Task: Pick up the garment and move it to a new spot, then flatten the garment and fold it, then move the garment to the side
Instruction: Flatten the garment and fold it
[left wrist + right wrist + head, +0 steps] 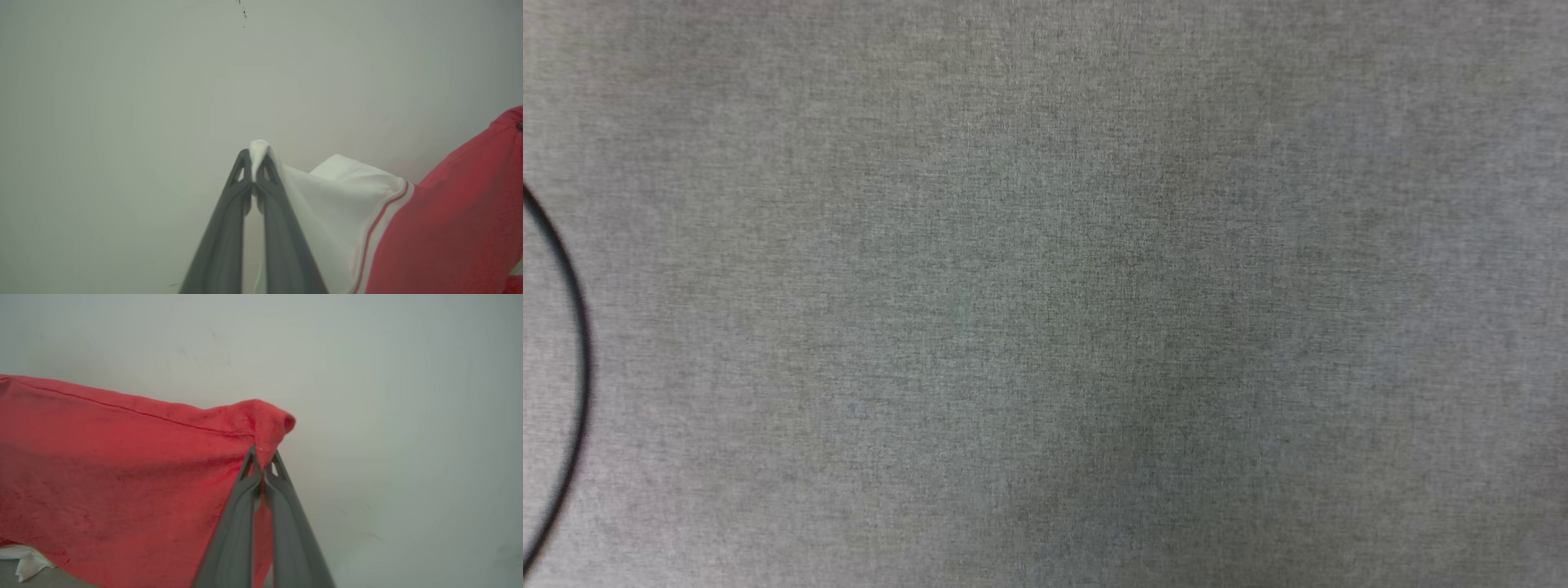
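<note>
The garment [449,220] is a red jersey with white parts and red-and-white striped trim, held up in the air between my two arms. In the left wrist view my left gripper [255,157] is shut on a pinch of the white part, and the cloth hangs off to the right. In the right wrist view my right gripper [263,457] is shut on a hemmed corner of the garment's red body [122,477], which stretches away to the left. A bit of white cloth [24,559] shows at the lower left. The chest print is hidden.
The head view looks down on grey woven cloth [1045,294] with a thin black curved line [576,351] at its left edge. Behind the garment in both wrist views is a plain pale wall [122,102].
</note>
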{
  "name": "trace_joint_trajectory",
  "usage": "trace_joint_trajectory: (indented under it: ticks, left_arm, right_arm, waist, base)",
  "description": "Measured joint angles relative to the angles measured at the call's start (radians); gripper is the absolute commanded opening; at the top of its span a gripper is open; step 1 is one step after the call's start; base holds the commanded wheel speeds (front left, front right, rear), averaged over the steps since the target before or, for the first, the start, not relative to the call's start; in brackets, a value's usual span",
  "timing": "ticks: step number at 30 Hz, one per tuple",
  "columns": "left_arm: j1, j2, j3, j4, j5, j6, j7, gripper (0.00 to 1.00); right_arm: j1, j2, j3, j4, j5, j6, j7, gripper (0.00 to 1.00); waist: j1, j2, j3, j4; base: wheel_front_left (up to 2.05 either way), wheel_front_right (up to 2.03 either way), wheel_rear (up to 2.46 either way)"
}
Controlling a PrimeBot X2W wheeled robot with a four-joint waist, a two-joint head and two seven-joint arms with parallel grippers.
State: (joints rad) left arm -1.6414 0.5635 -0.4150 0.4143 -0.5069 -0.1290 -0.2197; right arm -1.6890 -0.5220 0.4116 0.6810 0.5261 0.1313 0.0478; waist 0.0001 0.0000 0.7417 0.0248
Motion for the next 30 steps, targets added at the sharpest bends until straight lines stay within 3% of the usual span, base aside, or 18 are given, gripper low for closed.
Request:
trace_joint_trajectory:
  ticks: [3,4,8,18,24,30]
  left_arm:
    - [0.111,0.005,-0.007,-0.024,0.001,0.014,-0.016,0.00]
    - [0.226,0.018,-0.007,-0.067,-0.002,0.035,-0.027,0.00]
    - [0.398,0.047,-0.022,-0.140,0.025,0.081,-0.035,0.00]
    - [0.890,0.082,0.023,-0.343,-0.040,0.205,-0.040,0.00]
    - [1.160,0.072,0.037,-0.406,-0.072,0.255,-0.042,0.00]
    - [1.398,0.021,0.050,-0.446,-0.106,0.279,-0.042,0.00]
  right_arm:
    - [0.092,-0.010,0.029,-0.030,0.050,0.000,-0.025,0.00]
    - [0.188,-0.027,0.061,-0.083,0.088,0.000,-0.040,0.00]
    - [0.345,-0.048,0.097,-0.160,0.129,0.000,-0.043,0.00]
    - [0.765,-0.090,0.081,-0.332,0.162,0.000,-0.028,0.00]
    - [0.976,-0.086,0.055,-0.377,0.149,0.000,0.000,0.00]
    - [1.158,-0.068,0.037,-0.397,0.139,0.000,0.008,0.00]
  waist:
    - [0.0000,0.0000,-0.020,0.000]
    - [-0.0001,0.0000,-0.045,-0.001]
    - [-0.0001,0.0000,-0.085,-0.004]
    - [-0.0002,0.0000,-0.226,-0.003]
    - [-0.0003,0.0000,-0.314,0.006]
    - [-0.0004,0.0000,-0.411,0.012]
  base:
    - [0.00,0.00,0.00]
    - [0.00,0.00,0.00]
    - [0.00,0.00,0.00]
    - [0.00,0.00,0.00]
    - [0.00,0.00,0.00]
    - [0.00,0.00,0.00]
